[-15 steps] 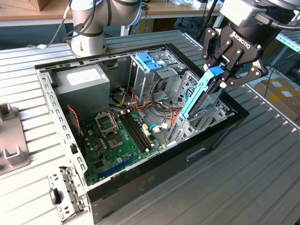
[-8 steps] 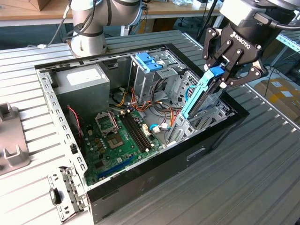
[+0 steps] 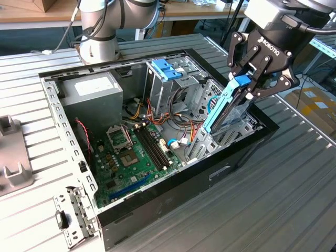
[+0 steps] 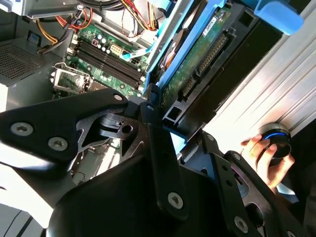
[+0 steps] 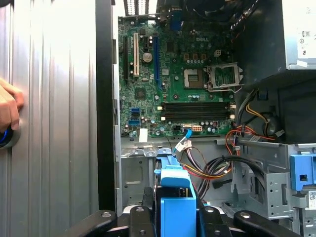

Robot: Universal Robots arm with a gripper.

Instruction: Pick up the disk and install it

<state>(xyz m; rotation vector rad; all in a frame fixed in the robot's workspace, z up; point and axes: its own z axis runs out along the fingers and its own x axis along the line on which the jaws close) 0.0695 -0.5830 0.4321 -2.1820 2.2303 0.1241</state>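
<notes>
tool (image 3: 245, 86) is clamped on the upper end of the disk (image 3: 223, 107), its black fingers (image 3: 235, 67) closed on either side of the blue carrier's tab. the disk hangs over the open computer case (image 3: 157, 210), at the corner on the exterior view's right, with its lower end down among the metal drive cage (image 3: 228, 137).

the long axis runs steeply up and down rather than flat. it is tilted: the gripped end leans toward the exterior view's right and the free end points down and to the left into the case. in the second wrist view the disk's green circuit-board face (image 4: 197, 64) is turned to the camera. in the first wrist view the blue carrier end (image 5: 176, 195) sits between the finger links, below the motherboard (image 5: 177, 84).

the pick-up looks done and the installing step is in hand. whether the lower end has entered the cage's rails i cannot tell, as the cage hides it. seating it would likely call for squaring the carrier to the slot and keeping clear of the loose cables (image 3: 181, 122).

a person's hand (image 4: 264, 153) rests on a blue-lit knob (image 4: 277, 137) on the desk (image 3: 294, 199) beside the case.
</notes>
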